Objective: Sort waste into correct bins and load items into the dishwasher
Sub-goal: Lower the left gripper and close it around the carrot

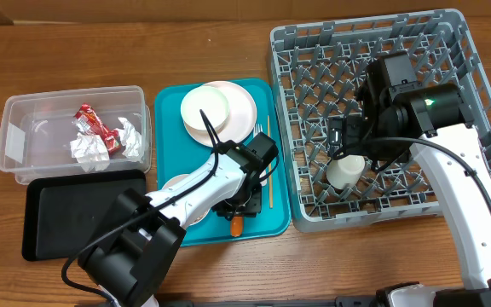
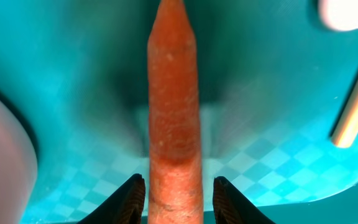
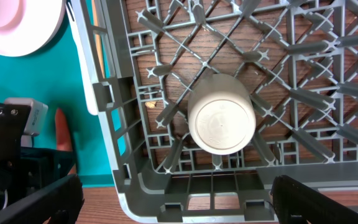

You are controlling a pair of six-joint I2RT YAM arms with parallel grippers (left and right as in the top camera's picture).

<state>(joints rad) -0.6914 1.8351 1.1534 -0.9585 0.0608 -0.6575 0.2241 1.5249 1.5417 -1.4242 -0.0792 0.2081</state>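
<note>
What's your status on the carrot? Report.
Left pincer astride the carrot on the teal tray, not gripping yet. Right pincer open above the upturned cup in the rack. Stick lies beside, clear of the carrot.

The overhead view is lit evenly and brightly from above, with soft shadows only. Between the jaws of the left gripper [image 2: 176, 200], the small orange carrot [image 2: 174, 112] is rendered sharply, and a dark shadow is cast beside it on the flat teal tray [image 2: 272, 68]. To that gripper's right the thin wooden stick [image 2: 356, 106] is blurred. To its left the white bowl [image 2: 2, 162] is dimmed and unfocused. Ahead of the right gripper [image 3: 179, 202], the small white cup [image 3: 221, 123] is shown sharply, without glare.
</note>
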